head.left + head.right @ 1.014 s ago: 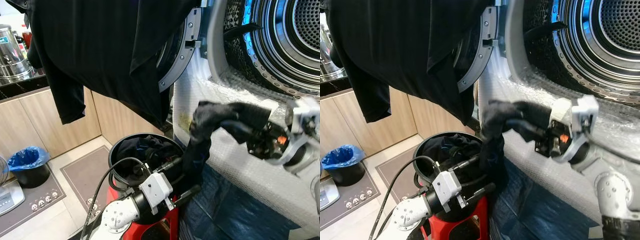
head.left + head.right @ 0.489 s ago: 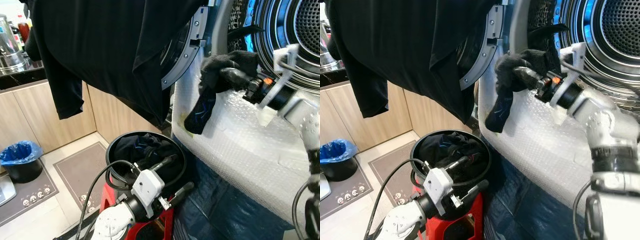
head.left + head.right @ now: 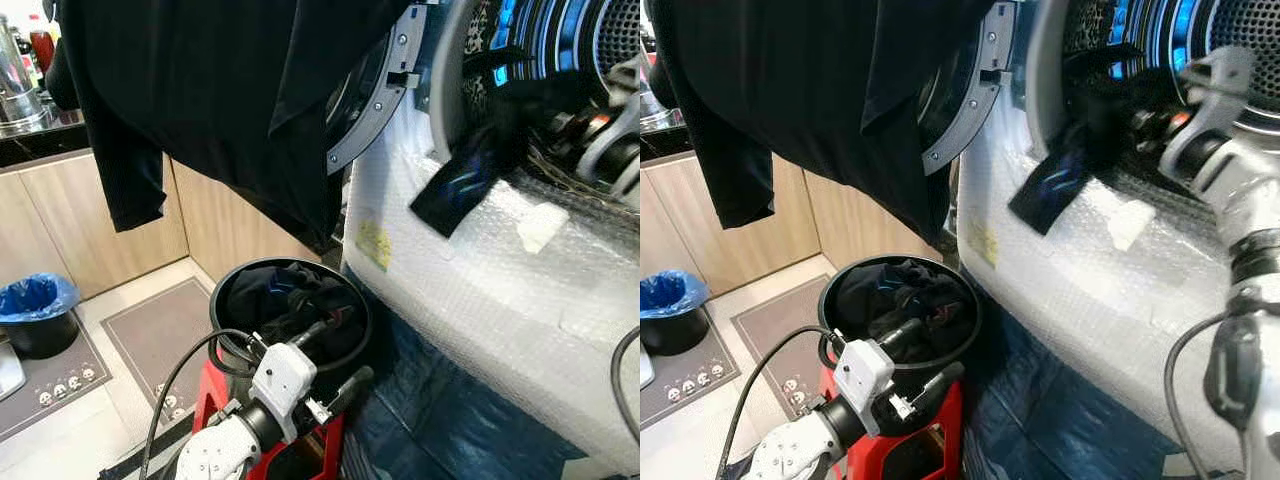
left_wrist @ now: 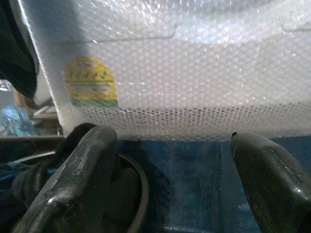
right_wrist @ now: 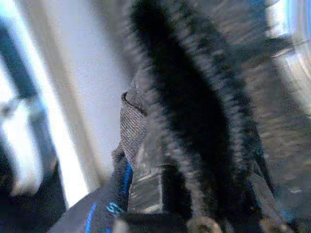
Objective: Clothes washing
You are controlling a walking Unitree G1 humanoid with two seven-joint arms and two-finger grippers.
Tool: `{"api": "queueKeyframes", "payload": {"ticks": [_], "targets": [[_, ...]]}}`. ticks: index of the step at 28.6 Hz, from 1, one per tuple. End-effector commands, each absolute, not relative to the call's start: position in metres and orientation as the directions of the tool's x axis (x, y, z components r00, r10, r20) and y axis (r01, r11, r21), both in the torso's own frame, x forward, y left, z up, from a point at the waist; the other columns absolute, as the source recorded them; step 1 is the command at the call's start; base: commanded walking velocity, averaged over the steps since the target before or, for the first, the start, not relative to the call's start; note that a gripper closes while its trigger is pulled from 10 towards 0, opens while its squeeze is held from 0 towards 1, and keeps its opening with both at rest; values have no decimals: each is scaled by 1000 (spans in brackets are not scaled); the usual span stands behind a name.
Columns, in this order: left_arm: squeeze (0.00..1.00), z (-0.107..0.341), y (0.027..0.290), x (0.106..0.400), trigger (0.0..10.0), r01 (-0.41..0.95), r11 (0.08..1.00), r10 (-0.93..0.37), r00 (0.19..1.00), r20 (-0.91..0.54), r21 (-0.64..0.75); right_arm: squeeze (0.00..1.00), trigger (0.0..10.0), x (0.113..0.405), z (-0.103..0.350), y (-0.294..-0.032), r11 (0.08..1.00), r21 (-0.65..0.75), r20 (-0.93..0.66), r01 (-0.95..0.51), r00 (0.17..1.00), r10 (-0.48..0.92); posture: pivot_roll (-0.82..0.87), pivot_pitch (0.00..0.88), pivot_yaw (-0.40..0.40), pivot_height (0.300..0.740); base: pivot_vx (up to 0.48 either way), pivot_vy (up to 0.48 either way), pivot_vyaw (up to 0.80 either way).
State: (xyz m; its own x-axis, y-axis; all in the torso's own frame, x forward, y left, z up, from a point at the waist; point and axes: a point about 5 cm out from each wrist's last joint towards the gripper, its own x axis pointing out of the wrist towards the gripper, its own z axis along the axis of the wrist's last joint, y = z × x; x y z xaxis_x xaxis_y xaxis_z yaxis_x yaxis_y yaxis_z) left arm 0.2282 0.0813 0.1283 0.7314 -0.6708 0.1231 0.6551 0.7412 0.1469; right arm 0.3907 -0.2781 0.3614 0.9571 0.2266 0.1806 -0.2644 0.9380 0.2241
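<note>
Garment [image 3: 1058, 185] pinched between right fingers [image 5: 146, 189]

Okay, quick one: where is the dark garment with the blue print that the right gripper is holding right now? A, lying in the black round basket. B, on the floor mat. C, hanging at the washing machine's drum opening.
C: the dark garment with blue print dangles from the right gripper at the rim of the washing machine's drum opening, over the bubble-wrapped front.

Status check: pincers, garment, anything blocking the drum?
Right pincer shut on dark garment at the washer drum mouth. Left pincer open, low by the laundry basket. Garment's tail hangs over the bubble-wrapped front.
</note>
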Motion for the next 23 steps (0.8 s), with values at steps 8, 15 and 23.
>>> {"api": "queueKeyframes", "payload": {"ticks": [8, 15, 23], "targets": [[0, 136, 77, 227, 10000, 664, 734, -679, 721, 140, 142, 0, 10000, 388, 409, -285, 956, 276, 220, 101, 961, -165, 33, 0, -105, 740, 0, 0, 0], [0, 134, 77, 222, 10000, 651, 749, -663, 737, 131, 125, 0, 10000, 381, 434, -287, 901, 301, 229, 312, 894, -386, 46, 0, -122, 740, 0, 0, 0], [0, 131, 75, 215, 10000, 631, 767, -641, 758, 123, 111, 0, 10000, 401, 398, -256, 914, 82, 53, 397, 914, -401, 81, 0, -159, 740, 0, 0, 0]]}}
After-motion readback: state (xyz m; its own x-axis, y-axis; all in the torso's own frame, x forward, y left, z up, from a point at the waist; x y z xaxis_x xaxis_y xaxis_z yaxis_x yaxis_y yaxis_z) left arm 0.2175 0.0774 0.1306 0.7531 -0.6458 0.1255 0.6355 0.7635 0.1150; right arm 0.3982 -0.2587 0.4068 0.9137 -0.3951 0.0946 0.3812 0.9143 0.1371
